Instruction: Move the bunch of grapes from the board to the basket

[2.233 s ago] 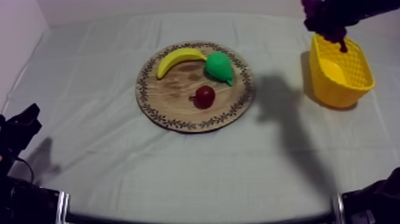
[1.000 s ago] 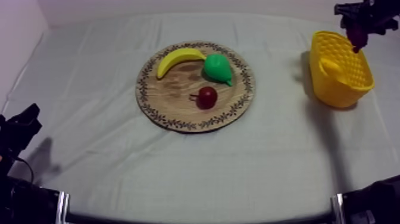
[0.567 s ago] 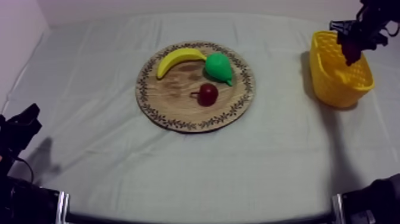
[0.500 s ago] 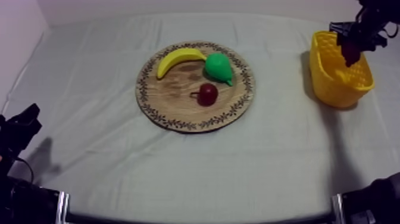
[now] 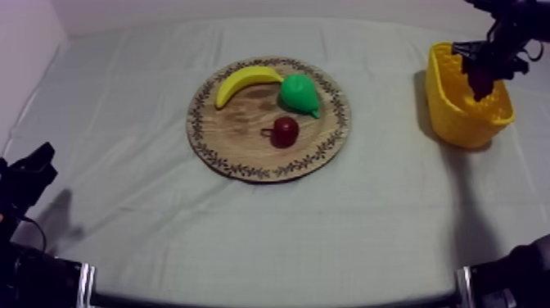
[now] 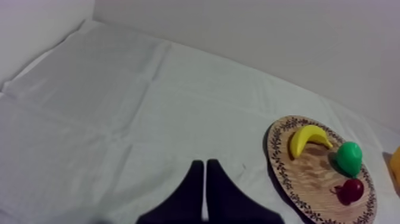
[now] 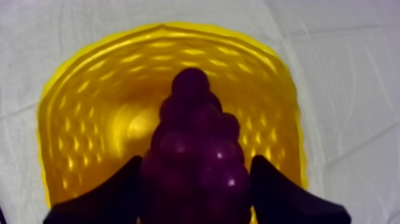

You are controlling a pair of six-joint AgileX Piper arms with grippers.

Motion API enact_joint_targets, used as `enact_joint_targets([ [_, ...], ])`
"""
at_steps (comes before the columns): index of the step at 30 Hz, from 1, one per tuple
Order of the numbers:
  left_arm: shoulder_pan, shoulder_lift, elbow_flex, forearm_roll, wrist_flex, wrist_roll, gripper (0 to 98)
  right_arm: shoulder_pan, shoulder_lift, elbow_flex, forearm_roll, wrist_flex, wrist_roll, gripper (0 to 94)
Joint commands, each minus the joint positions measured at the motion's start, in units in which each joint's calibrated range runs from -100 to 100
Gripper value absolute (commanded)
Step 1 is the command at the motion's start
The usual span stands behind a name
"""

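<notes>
The dark purple bunch of grapes (image 7: 193,143) hangs between the fingers of my right gripper (image 7: 196,167), which is shut on it. It hangs over the open mouth of the yellow basket (image 7: 89,119). In the top view the right gripper (image 5: 481,75) is low over the basket (image 5: 462,123) at the table's right, and the grapes (image 5: 478,82) point down into it. The round wooden board (image 5: 245,139) lies mid-table. My left gripper (image 6: 205,170) is shut on nothing, low at the left (image 5: 29,172), far from the board (image 6: 309,176).
On the board lie a banana (image 5: 245,80), a green pear (image 5: 299,92) and a small red fruit (image 5: 283,131). The left wrist view shows the same banana (image 6: 309,139), pear (image 6: 349,158) and red fruit (image 6: 352,189). Bare cloth lies between board and basket.
My right gripper has carried the grapes from above the basket's far rim down toward its mouth. The left arm and the fruit on the board have stayed put.
</notes>
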Motion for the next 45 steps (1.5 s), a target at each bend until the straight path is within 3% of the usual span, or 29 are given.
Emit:
enact_joint_targets([
  [1,-0.01,0.00,0.02,0.00,-0.01,0.01,0.0,0.03,-0.39,0.24,-0.17,-0.09,0.07,41.0],
  [4,-0.01,0.00,0.02,0.00,-0.01,0.01,0.0,0.03,-0.96,0.96,0.02,-0.84,-0.20,46.7],
  [11,-0.01,0.00,0.02,0.00,-0.01,0.01,0.0,-0.04,-2.84,3.59,0.42,-2.74,-0.42,80.4],
  [16,-0.01,0.00,0.02,0.00,-0.01,0.01,0.0,-0.08,-4.23,4.44,-1.10,-2.84,1.30,88.1],
  [20,-0.01,0.00,0.02,0.00,-0.01,0.01,0.0,-0.24,-5.35,4.99,-1.58,-2.65,1.86,88.8],
  [29,-0.01,0.00,0.02,0.00,-0.01,0.01,0.0,0.10,-10.94,8.36,-0.67,-3.21,1.99,79.6],
  [39,-0.01,0.00,0.02,0.00,-0.01,0.01,0.0,1.32,-25.31,19.61,-0.44,-7.74,3.07,42.3],
  [45,-0.01,0.00,0.02,0.00,-0.01,0.01,0.0,0.68,-36.21,30.17,0.32,-9.42,2.70,29.8],
])
